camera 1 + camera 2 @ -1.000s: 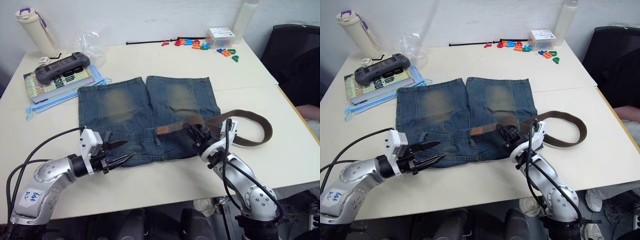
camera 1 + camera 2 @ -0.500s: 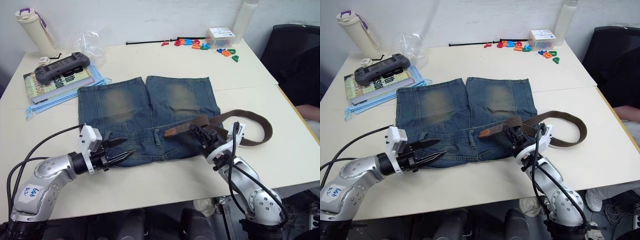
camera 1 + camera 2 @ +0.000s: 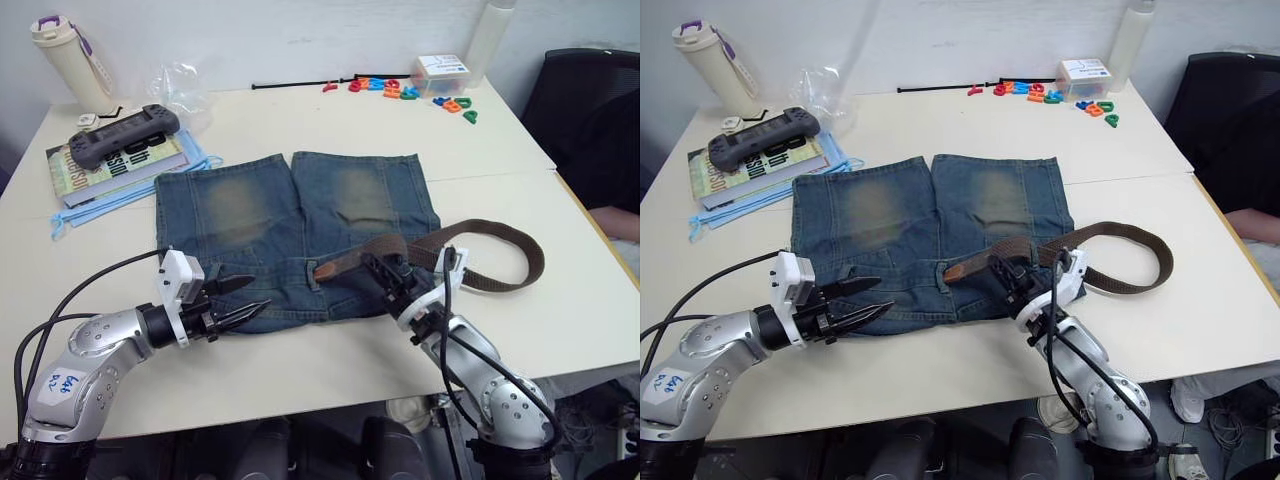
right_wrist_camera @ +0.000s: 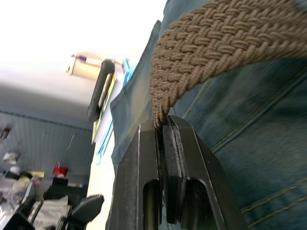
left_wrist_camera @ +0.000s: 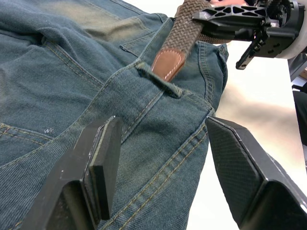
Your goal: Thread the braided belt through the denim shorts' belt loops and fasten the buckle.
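Left wrist view shows the step in hand: feeding the tan tip of the braided belt (image 5: pixel 183 36) into a belt loop (image 5: pixel 159 80) on the waistband of the denim shorts (image 3: pixel 290 225), which lie flat on the table (image 3: pixel 300 125). The right gripper (image 3: pixel 383 274) is clamped on the strap just behind the tip; the left gripper (image 3: pixel 243 298) hovers spread wide and empty at the waistband. Next, the tip probably needs lowering and sliding under the loop. Compared with half a second ago, the tip has moved leftward, nearer the loop.
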